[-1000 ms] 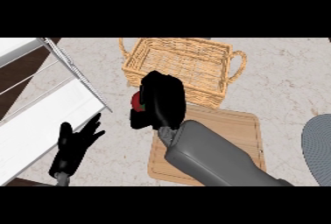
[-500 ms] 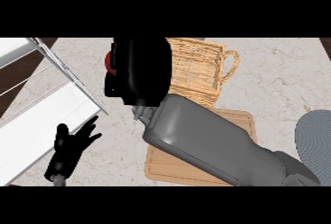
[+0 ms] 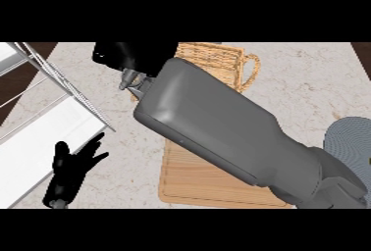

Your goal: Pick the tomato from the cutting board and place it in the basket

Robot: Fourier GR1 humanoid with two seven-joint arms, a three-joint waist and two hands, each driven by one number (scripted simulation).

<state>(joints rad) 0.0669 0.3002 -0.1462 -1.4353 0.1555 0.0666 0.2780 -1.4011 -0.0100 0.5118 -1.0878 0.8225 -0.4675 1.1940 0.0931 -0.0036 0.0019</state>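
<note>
My right forearm (image 3: 225,132) fills the middle of the head view, raised close to the camera. Its black hand (image 3: 134,55) sits at the top edge, over the left end of the wicker basket (image 3: 221,63). The hand is curled with its back to me and hides the tomato it was carrying a moment ago; no red shows now. The wooden cutting board (image 3: 206,188) lies under the forearm with no tomato on its visible part. My left hand (image 3: 71,169) rests open at the lower left, fingers up.
A metal rack (image 3: 69,90) and a white surface (image 3: 36,142) run along the left side. The rim of a grey-blue plate (image 3: 351,147) shows at the right edge. Marbled counter lies between the left hand and the board.
The right hand lifted the tomato off the board and rose up and back toward the basket's left end, closer to the camera. The red tomato has gone out of sight. The left hand stayed put.
</note>
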